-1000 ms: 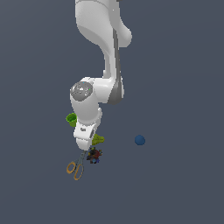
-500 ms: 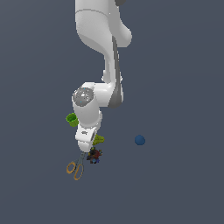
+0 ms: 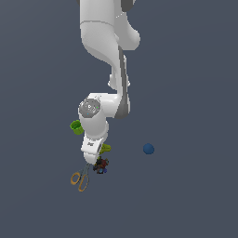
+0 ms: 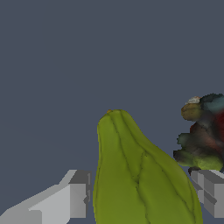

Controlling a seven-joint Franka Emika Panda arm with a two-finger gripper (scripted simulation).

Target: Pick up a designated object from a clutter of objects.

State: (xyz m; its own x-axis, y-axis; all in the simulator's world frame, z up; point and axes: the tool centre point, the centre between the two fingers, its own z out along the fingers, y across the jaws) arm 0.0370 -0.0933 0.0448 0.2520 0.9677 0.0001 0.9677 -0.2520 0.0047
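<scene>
The designated object, a yellow-green pear-like lump (image 4: 140, 175), fills the lower part of the wrist view and lies between my two fingers. One finger (image 4: 77, 197) stands a small gap off one side, the other finger (image 4: 211, 188) close by the other side. In the exterior view the pear (image 3: 106, 148) peeks out beside my gripper (image 3: 95, 157), which hangs low over the clutter and is open. The dark speckled lump (image 3: 101, 166) lies just beyond the pear and also shows in the wrist view (image 4: 202, 131).
A bright green cup (image 3: 76, 126) sits to the exterior view's left of the wrist. Orange-handled scissors (image 3: 80, 179) lie below the gripper in that view. A blue ball (image 3: 148, 148) lies apart to the exterior view's right, on the plain grey floor.
The wrist and gripper have come down a little toward the pear and the clutter. The dark speckled lump has shifted and turned slightly; the other objects have not moved.
</scene>
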